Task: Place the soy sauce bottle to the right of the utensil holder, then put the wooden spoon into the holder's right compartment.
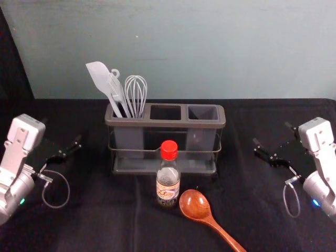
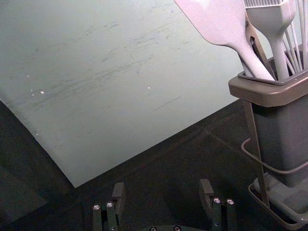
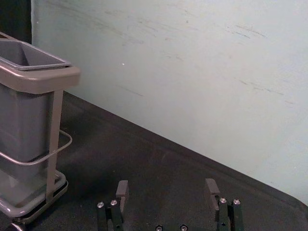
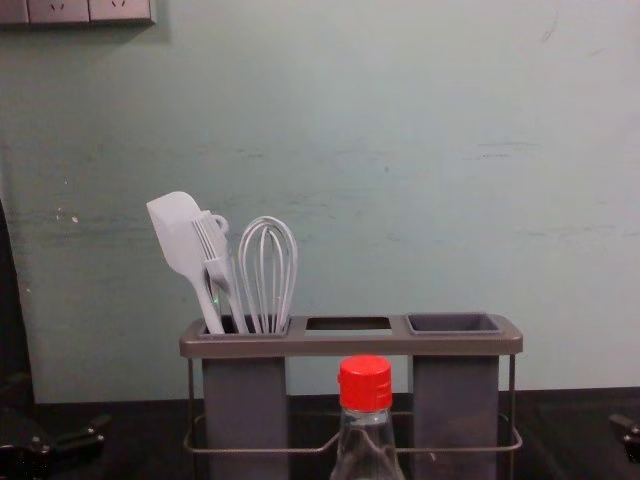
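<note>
Soy sauce bottle [image 1: 168, 184] stands just in front of the utensil holder [image 1: 165, 124], with open surface [image 1: 239, 163] right of the holder. The bottle is upright, cap up; the wooden spoon [image 1: 195, 205] beside it slants rightward, handle away from the holder. Left gripper [image 1: 61, 131] and right gripper [image 1: 272, 134] flank the holder, spread wide, holding nothing.
</note>
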You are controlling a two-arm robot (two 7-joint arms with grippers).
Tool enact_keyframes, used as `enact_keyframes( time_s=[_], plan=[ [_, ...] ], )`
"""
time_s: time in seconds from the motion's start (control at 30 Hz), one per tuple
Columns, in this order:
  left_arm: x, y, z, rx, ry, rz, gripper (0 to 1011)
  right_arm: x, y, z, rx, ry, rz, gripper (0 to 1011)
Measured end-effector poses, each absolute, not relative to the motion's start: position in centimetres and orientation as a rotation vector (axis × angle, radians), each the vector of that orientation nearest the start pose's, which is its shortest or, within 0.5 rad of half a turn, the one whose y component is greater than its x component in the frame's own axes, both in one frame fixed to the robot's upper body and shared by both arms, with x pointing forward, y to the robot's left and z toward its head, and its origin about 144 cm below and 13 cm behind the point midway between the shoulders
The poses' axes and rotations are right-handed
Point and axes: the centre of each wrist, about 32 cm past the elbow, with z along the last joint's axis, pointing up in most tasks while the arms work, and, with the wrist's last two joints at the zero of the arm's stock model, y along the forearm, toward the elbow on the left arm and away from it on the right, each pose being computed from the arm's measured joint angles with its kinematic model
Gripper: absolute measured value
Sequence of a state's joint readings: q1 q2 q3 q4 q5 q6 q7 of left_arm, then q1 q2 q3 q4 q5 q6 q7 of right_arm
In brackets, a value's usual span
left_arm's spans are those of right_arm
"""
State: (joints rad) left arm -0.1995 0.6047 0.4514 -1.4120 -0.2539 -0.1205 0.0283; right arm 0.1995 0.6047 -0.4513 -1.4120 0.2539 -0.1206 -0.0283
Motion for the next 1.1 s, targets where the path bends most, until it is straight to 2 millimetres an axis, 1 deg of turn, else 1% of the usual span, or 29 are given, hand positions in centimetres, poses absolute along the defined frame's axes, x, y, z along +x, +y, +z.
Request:
enact_keyframes(
  time_s=[0.8,0.97,1.1],
  plan=[
    [48.9,31.0,114.0,0.304,-0.285,1.248,1011,48.9,-31.0,114.0,-0.304,-0.285,-1.248,1004],
    [48.9,31.0,114.0,0.304,-0.285,1.248,1011,47.6,-31.6,114.6,-0.249,-0.350,-1.230,1004],
    [48.9,31.0,114.0,0.304,-0.285,1.248,1012,45.9,-31.9,115.1,-0.219,-0.392,-1.197,1004]
  ],
)
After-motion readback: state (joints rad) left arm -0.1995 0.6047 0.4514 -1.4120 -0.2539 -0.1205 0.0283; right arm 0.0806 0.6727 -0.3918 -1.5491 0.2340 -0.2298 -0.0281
